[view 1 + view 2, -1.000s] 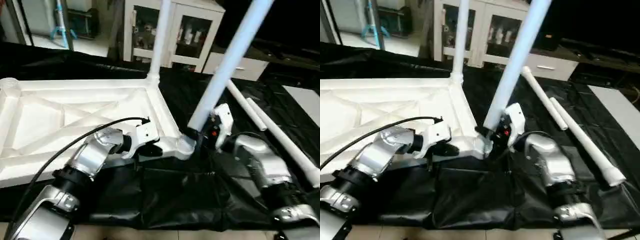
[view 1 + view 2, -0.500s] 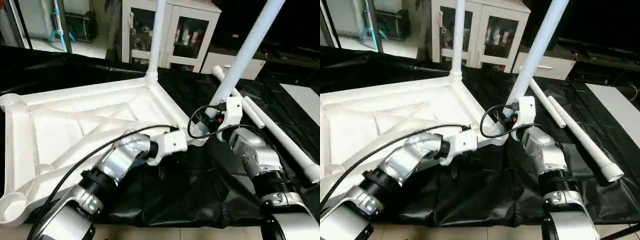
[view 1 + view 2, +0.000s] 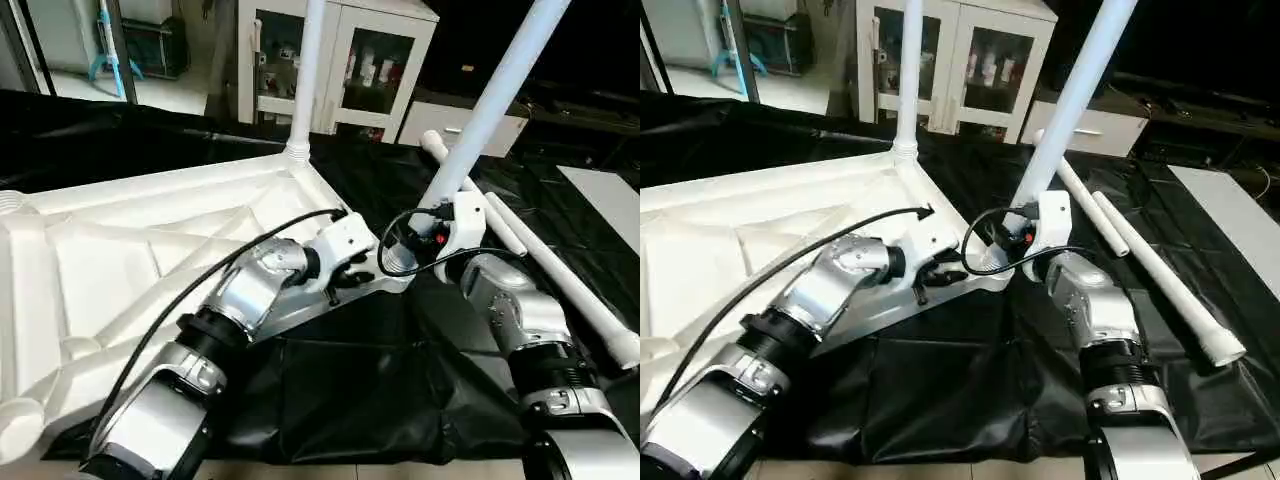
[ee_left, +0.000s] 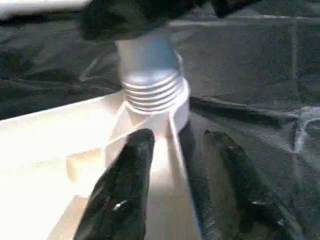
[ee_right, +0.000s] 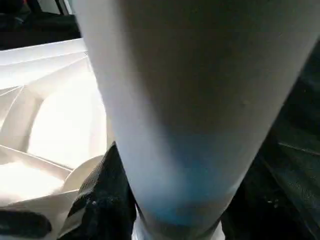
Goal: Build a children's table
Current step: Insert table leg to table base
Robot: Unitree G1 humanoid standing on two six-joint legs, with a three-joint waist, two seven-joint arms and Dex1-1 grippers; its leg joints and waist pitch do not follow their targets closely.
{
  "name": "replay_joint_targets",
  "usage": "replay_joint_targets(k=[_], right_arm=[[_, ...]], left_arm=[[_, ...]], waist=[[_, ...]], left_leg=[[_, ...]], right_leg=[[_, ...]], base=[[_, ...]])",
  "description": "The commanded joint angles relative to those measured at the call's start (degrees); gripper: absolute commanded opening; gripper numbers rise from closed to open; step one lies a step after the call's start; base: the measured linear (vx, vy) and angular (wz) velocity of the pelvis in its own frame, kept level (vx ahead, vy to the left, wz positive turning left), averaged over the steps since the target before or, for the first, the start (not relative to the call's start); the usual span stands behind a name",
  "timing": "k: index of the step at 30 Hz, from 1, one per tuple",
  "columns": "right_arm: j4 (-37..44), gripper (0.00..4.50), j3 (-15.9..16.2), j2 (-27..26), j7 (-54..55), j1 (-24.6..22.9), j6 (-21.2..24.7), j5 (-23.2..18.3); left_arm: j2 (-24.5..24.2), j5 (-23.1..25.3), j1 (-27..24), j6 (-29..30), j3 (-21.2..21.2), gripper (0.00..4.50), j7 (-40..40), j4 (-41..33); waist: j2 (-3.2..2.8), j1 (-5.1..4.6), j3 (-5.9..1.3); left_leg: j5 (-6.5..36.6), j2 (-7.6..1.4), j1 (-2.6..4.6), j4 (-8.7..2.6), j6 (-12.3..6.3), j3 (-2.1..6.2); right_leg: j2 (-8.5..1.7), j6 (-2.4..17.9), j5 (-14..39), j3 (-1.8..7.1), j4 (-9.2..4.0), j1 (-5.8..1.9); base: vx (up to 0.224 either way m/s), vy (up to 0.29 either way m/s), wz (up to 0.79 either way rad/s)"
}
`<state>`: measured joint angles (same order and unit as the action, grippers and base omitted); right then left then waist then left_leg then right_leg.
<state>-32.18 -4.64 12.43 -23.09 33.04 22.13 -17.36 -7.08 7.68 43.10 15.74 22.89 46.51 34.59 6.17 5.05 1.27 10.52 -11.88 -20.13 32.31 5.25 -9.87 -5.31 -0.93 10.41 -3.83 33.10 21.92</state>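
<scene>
While the white table top (image 3: 150, 260) lies underside-up on the black sheet (image 3: 370, 390), the right gripper (image 5: 165, 210) is clamped round the leaning leg (image 3: 490, 100) just above the top's near corner socket (image 4: 172, 107). The left gripper (image 4: 182, 175) stands spread, its fingers (image 4: 125, 185) straddling the top's rim beside that socket. A second leg (image 3: 305, 70) stands upright at the far corner; two loose legs (image 3: 560, 280) lie beyond the socket.

White cabinet w/ glass doors (image 3: 340, 60) stands well beyond the jaws; a low white drawer unit (image 3: 460, 125) beside it. Black plastic sheet (image 3: 350, 390) under and around them. Pale tiled floor (image 3: 170, 95) far off; room behind right side dark.
</scene>
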Motion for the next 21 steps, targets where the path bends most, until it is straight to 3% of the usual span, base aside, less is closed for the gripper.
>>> replay_joint_targets(k=[1, 7, 15, 16, 21], right_arm=[[-5.08, 1.84, -0.80, -0.65, -0.69, -3.57, 8.22, -2.26], [-2.33, 1.84, -0.58, -0.41, -1.41, -4.64, 9.97, -1.97], [0.04, 1.84, -0.45, -0.76, -1.78, -5.64, 11.35, -1.95], [0.22, 1.84, -0.48, -0.81, -1.76, -5.70, 11.45, -1.93], [0.56, 1.84, -0.28, -0.86, -2.07, -5.89, 11.46, -1.69]], left_arm=[[0.85, 1.11, -0.43, 1.07, 1.32, 2.26, -0.87, -0.66], [2.04, 4.38, 0.96, 2.21, 1.69, 2.33, -6.90, 4.84], [2.20, 4.53, 1.14, 5.25, 1.33, 2.33, -7.69, 8.65], [2.26, 4.48, 1.19, 5.25, 1.19, 2.05, -7.74, 9.09], [2.24, 4.00, 1.70, 5.52, 0.26, 1.74, -7.71, 10.88]], waist=[[-0.94, -0.12, -1.99], [-1.16, 0.01, -2.01], [-1.23, 0.11, -1.92], [-1.26, 0.14, -1.91], [-1.27, 0.22, -1.78]], left_leg=[[18.83, -1.66, 0.20, -4.83, 3.36, 0.36], [18.64, -1.62, 0.42, -4.83, 3.22, 0.38], [18.10, -1.58, 0.40, -4.90, 3.24, 0.33], [18.21, -1.62, 0.47, -4.92, 3.26, 0.35], [20.35, -1.66, 0.49, -5.07, 3.45, 0.52]], right_leg=[[-2.87, 8.42, 13.49, 2.10, -3.68, -1.06], [-2.89, 7.44, 14.66, 2.15, -3.95, -1.03], [-2.87, 8.17, 13.33, 2.15, -3.97, -1.11], [-2.87, 8.15, 13.46, 2.15, -3.97, -1.08], [-3.06, 7.61, 16.60, 2.15, -4.34, -0.93]], base=[[0.000, 0.000, 0.00], [0.000, 0.000, 0.00], [0.000, 0.000, 0.00], [0.000, 0.000, 0.00], [0.000, 0.000, 0.00]])
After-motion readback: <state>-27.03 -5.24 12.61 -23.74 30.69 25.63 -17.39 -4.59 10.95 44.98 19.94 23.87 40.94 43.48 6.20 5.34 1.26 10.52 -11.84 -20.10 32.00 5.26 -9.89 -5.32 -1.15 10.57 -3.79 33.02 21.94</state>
